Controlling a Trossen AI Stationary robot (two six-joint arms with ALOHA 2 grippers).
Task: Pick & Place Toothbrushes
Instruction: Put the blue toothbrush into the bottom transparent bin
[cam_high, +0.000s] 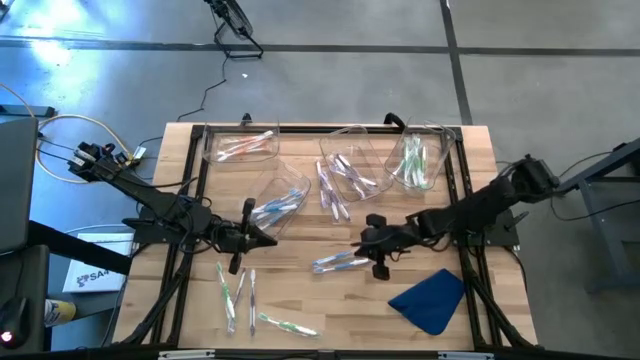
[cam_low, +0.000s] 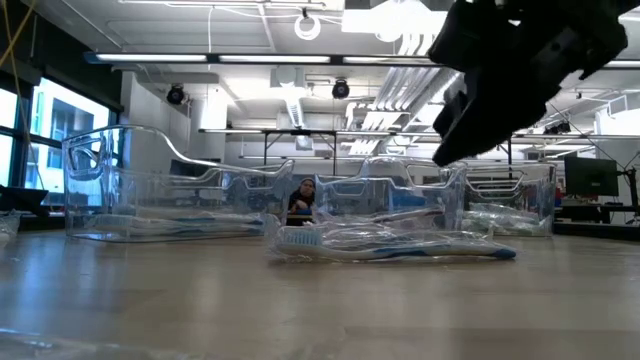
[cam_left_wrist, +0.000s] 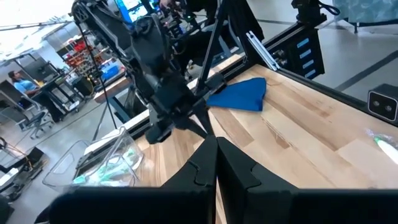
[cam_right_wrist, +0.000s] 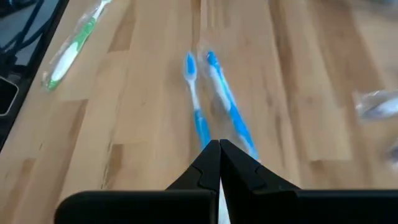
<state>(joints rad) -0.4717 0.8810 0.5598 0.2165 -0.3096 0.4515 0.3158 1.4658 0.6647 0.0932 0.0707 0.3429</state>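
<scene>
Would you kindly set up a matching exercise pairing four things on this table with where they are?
Things:
1. folded blue cloth
2. two blue toothbrushes
3. green-and-white toothbrushes
4. pink toothbrushes

Places:
A. in the far-left clear plastic bin
B. loose on the wood, near-left
C. near-right corner
D. on the wood just ahead of the right gripper

Pairs: 1-C, 2-D, 3-B, 4-A

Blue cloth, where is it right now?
High view: the blue cloth lies flat at the table's near right corner, nearer and to the right of the right gripper.
</scene>
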